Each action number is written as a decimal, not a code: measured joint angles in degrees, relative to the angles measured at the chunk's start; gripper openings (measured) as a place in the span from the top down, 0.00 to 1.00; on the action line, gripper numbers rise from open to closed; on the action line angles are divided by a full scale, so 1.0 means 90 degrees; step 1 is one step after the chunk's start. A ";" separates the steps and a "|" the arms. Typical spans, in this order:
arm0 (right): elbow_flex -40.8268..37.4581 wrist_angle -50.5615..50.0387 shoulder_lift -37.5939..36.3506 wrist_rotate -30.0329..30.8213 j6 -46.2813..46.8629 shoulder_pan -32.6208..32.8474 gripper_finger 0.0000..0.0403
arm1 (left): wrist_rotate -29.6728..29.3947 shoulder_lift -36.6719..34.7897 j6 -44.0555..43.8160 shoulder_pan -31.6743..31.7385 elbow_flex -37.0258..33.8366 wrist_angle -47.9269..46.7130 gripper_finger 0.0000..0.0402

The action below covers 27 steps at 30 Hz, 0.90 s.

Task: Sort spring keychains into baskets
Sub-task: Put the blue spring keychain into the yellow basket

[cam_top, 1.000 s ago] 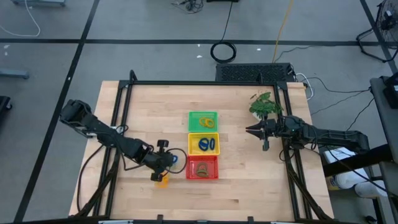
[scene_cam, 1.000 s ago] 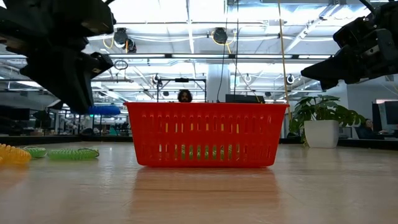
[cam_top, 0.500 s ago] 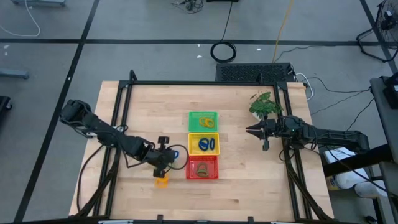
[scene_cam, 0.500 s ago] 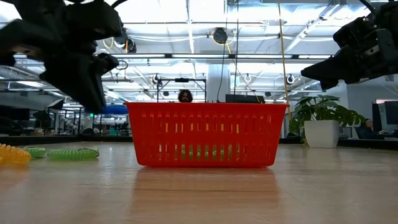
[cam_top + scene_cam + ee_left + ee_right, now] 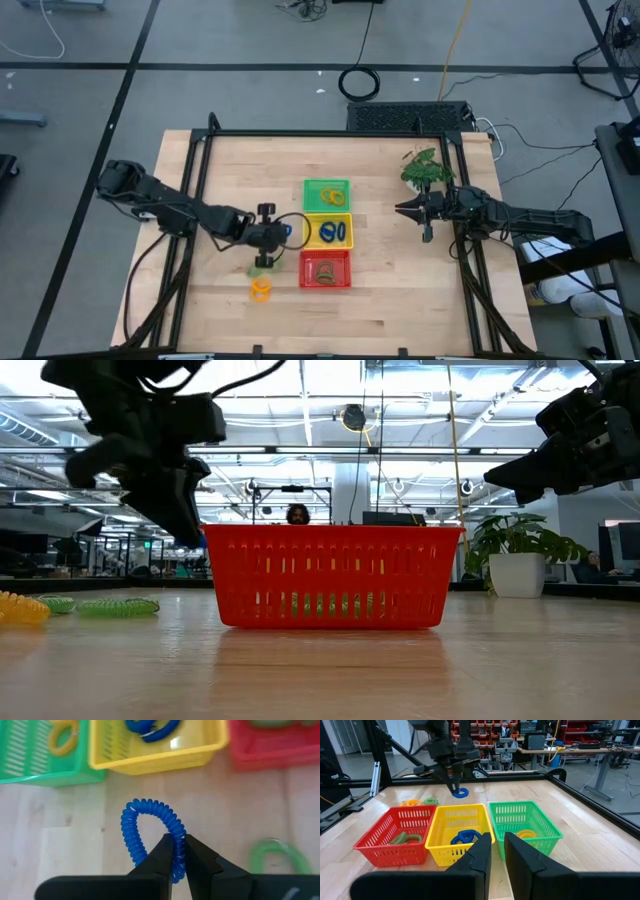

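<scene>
Your left gripper [image 5: 179, 851] is clamped on a blue keychain [image 5: 150, 830], held in the air just beside the yellow basket [image 5: 155, 760] on the side toward the table's [image 5: 400, 290] left edge. Carry it over the rim, centre it above the blue ones inside, then release low. Your right gripper [image 5: 497, 851] waits closed and empty near the right edge. There are three baskets: green [image 5: 326, 193], yellow, red [image 5: 326, 271]. Four keychains lie on the table: two orange [image 5: 260, 290] and two green [image 5: 262, 264].
</scene>
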 joint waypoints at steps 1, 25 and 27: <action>0.0000 0.0000 0.0000 0.0000 -0.0001 0.0002 0.90 | -0.0001 0.0000 0.0053 0.0073 0.0000 -0.0001 0.91; 0.0000 0.0000 0.0000 0.0000 0.0000 0.0002 0.90 | 0.0769 -0.0002 0.1504 0.0950 0.0005 0.1447 0.91; 0.0000 0.0000 0.0000 -0.0001 0.0000 0.0000 0.90 | 0.0993 -0.0002 0.1688 0.0947 0.0005 0.1718 0.91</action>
